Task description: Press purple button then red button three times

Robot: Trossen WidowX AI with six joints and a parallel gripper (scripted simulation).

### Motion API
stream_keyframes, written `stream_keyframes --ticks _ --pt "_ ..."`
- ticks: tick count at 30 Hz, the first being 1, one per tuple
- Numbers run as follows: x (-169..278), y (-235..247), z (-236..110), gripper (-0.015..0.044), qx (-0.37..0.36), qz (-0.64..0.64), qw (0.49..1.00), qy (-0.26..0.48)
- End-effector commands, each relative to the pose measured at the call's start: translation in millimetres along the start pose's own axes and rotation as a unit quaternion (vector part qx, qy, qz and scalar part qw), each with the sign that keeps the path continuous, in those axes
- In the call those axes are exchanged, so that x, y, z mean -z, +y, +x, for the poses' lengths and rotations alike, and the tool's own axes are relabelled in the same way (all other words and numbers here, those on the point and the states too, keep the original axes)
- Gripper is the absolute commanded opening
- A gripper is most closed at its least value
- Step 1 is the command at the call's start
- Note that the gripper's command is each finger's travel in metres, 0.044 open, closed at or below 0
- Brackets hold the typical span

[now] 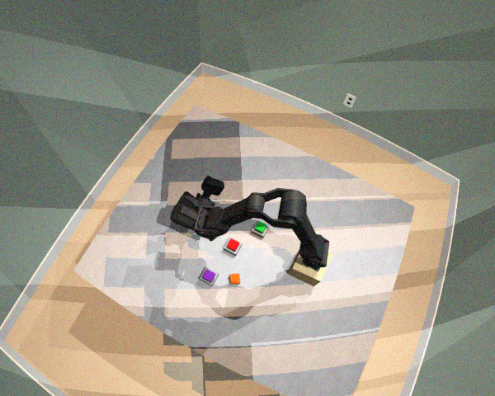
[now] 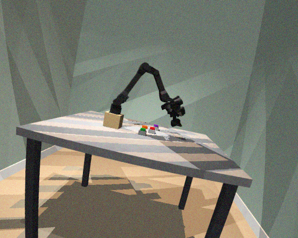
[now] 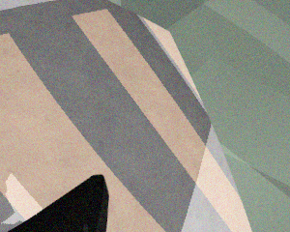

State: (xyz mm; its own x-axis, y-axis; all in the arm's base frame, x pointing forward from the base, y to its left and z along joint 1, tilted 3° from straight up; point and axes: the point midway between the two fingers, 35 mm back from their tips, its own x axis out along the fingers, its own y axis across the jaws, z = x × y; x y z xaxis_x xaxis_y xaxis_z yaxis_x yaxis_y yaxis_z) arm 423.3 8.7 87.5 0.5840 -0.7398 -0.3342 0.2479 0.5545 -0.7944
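Pressing the purple button (image 1: 208, 275) is probably first. The gripper (image 2: 176, 123), fingers wide apart and empty, should close, then descend straight, avoiding the orange block (image 1: 234, 278).

Green button (image 1: 260, 227), orange block (image 1: 234, 278).

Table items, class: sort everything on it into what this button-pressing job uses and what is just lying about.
Used by the job:
purple button
red button
gripper, open, raised above the table

Just lying about:
green button
orange block
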Motion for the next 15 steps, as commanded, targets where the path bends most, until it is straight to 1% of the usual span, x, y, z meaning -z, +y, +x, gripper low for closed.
stream_keyframes --ticks 1,2,3,6,10,15 --pt "-1 3 -2 0.04 -0.009 0.001 1.0 -0.001" --pt "-5 10 -8 0.04 -0.035 0.004 0.999 -0.005" --pt "-10 22 -18 0.04 -0.08 0.009 0.997 -0.007" --pt "-16 61 -70 0.04 -0.238 0.024 0.971 0.019" --pt "-12 76 -105 0.04 -0.318 0.031 0.946 0.057" --pt "-2 84 -147 0.04 -0.391 0.035 0.913 0.114"
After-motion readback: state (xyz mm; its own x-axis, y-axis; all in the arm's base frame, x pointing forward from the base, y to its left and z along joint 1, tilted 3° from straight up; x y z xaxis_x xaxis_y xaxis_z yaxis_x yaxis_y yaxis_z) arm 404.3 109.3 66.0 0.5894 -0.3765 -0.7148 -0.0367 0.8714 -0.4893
